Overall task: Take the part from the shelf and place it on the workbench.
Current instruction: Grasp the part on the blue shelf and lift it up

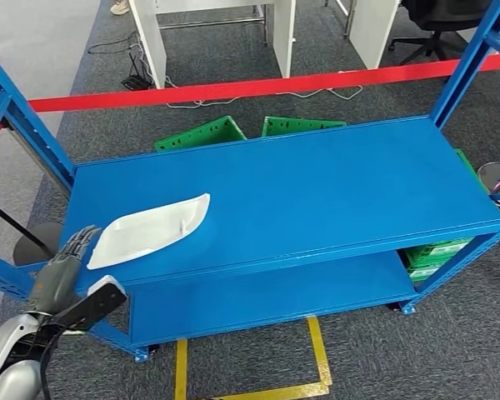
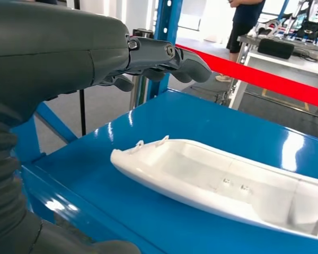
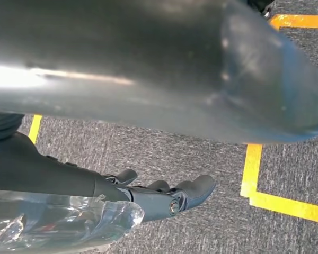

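Dark-fingered and grey-backed, the left hand [image 1: 63,260] hovers at the near corner of the blue metal shelf [image 1: 336,179], its fingers spread and stretched forward, holding nothing. Just ahead of its fingertips [image 2: 191,61] lies the long white plastic part [image 1: 150,231], a shallow trough-shaped moulding with one pointed end and one blunter end, flat on the top deck. From the left wrist view the fingers reach out above the part's near end, clear of it; no contact shows.

My reading is that the reach is under way and the grasp not yet made. The next move calls for bringing the hand down and forward so the thumb goes under or against the near rim while the fingers come over the top (the rim is thin and rounded, so a shallow pinch may slip). The moulding looks smooth, glossy and light, with small tabs along one edge; on the slick painted steel it would probably slide if pushed rather than lifted.

Further out, the right hand [image 3: 165,196] hangs low over speckled grey carpet [image 3: 197,153] marked with yellow floor tape [image 3: 285,203]; its fingers lie loosely extended and hold nothing. A red barrier tape [image 1: 267,85] runs beyond the shelf, with green plastic crates [image 1: 200,133] on the floor behind it.
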